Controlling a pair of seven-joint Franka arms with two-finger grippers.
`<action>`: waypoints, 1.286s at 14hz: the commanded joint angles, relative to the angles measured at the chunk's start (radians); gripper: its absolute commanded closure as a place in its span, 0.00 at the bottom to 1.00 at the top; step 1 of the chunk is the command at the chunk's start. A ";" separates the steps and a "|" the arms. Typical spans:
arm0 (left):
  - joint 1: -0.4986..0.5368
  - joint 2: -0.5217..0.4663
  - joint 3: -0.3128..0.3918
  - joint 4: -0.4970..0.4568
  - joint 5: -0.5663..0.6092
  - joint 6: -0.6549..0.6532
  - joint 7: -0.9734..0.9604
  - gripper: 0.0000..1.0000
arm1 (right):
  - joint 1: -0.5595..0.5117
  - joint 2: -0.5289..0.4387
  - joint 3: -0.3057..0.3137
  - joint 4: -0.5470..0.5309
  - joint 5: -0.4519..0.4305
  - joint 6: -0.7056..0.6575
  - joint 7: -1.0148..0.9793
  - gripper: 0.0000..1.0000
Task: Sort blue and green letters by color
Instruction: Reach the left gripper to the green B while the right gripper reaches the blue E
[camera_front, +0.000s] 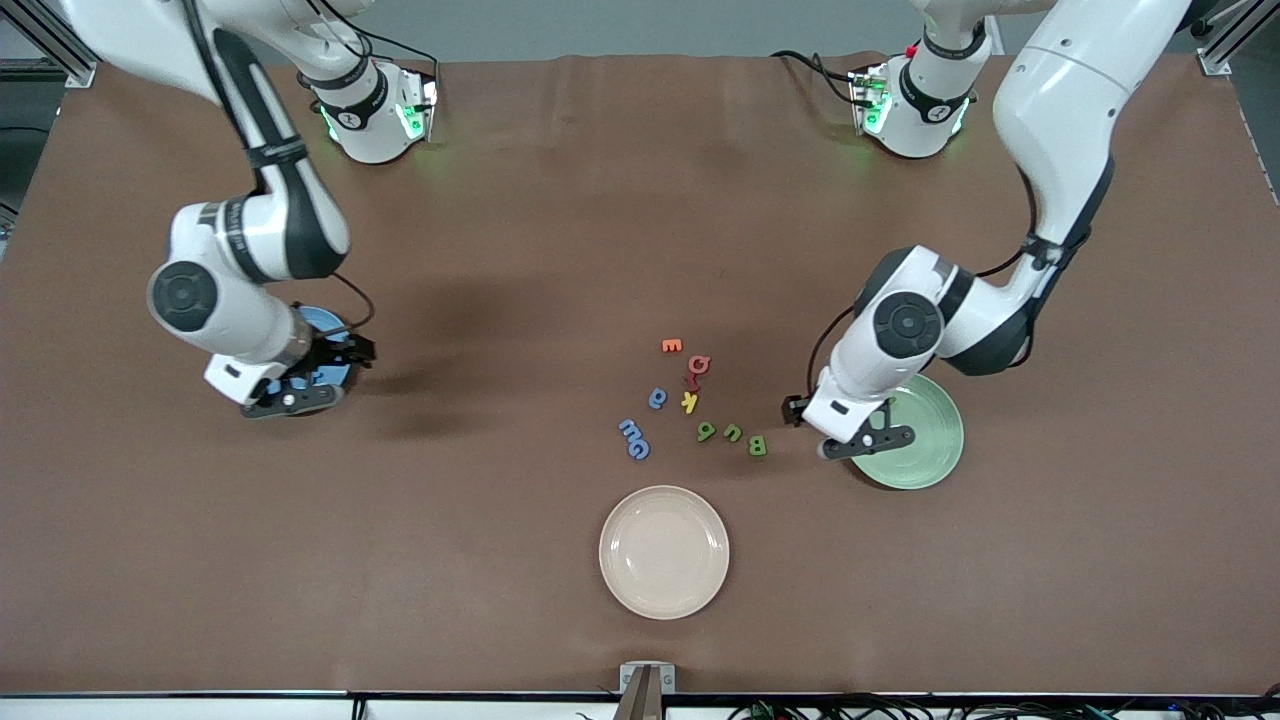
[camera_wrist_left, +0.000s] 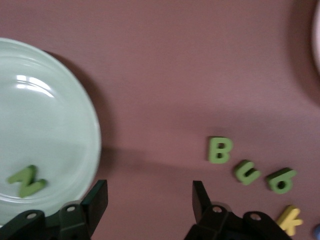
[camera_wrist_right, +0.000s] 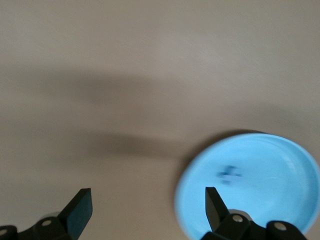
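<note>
From the front, the left gripper (camera_front: 868, 441) hangs over the green plate (camera_front: 925, 440), and the right gripper (camera_front: 300, 385) over the blue plate (camera_front: 318, 322). The blue and green letters (camera_front: 690, 430) lie mid-surface, farther from the front camera than the cream plate (camera_front: 664, 551).

The left wrist view shows fingers apart, a green N (camera_wrist_left: 27, 181) in the plate.

The right wrist view shows fingers apart, a small blue letter (camera_wrist_right: 229, 175) in the plate.

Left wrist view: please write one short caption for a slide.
Open left gripper beside green plate holding letter N; B, u wait on the table.
</note>
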 joint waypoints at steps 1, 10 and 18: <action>-0.042 0.096 0.004 0.115 0.011 -0.003 -0.079 0.24 | 0.126 0.055 -0.006 0.125 0.013 -0.035 0.187 0.00; -0.183 0.197 0.103 0.242 0.004 -0.003 -0.107 0.24 | 0.375 0.453 -0.009 0.649 0.122 -0.021 0.291 0.00; -0.188 0.231 0.110 0.256 0.010 0.001 -0.103 0.01 | 0.457 0.645 -0.012 0.791 0.093 0.136 0.251 0.21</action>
